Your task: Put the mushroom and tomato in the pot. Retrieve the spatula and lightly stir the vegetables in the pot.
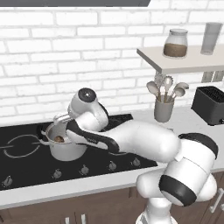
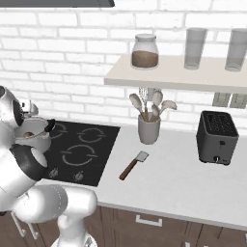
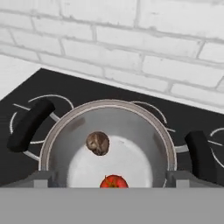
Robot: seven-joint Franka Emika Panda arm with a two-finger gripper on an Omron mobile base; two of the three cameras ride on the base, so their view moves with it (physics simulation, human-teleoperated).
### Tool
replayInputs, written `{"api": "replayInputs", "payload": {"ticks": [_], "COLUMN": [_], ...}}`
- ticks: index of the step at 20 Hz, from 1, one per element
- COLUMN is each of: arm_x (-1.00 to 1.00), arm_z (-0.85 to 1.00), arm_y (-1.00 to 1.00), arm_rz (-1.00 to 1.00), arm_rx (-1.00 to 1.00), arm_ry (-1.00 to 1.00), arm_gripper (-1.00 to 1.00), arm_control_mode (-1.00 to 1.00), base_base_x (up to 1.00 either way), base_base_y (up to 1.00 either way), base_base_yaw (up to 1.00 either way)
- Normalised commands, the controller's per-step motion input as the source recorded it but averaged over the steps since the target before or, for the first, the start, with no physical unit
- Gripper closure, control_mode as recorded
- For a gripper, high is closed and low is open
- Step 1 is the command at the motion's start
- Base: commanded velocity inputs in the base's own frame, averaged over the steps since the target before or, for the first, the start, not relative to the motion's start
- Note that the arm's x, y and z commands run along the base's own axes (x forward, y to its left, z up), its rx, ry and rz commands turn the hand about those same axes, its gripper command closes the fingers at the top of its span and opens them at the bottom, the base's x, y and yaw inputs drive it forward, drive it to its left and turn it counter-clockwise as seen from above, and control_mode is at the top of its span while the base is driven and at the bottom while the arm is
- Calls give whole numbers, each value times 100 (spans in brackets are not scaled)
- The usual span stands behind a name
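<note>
The mushroom point(image 3: 98, 143) and tomato point(image 3: 113, 181) are seen inside the pot point(image 3: 57, 131) on the stove. The spatula point(image 2: 133, 165) is left on the counter point(image 2: 193, 183). The fingers are open.

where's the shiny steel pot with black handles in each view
Left base view: the shiny steel pot with black side handles sits left of centre on the black cooktop, partly behind the arm.
Right base view: pot at far left edge, mostly behind the arm.
Hand view: pot centre, seen from above.
Shared landmark: the cooktop.
</note>
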Motion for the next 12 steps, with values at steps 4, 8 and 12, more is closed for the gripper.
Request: {"api": "replayInputs", "payload": {"ticks": [4,8,12], "arm_x": [-20,0,16], "arm_z": [80,40,20], "arm_y": [-91,-100,-100], "arm_rz": [-12,-22,-9], "arm_rx": [17,13,4], "arm_ry": [6,13,10], "arm_gripper": [-100,-100,-100], "arm_control_mode": [-100,-100,-100], "base_base_x": [0,0,0], "base_base_y": [0,0,0], "base_base_yaw": [0,0,0]}}
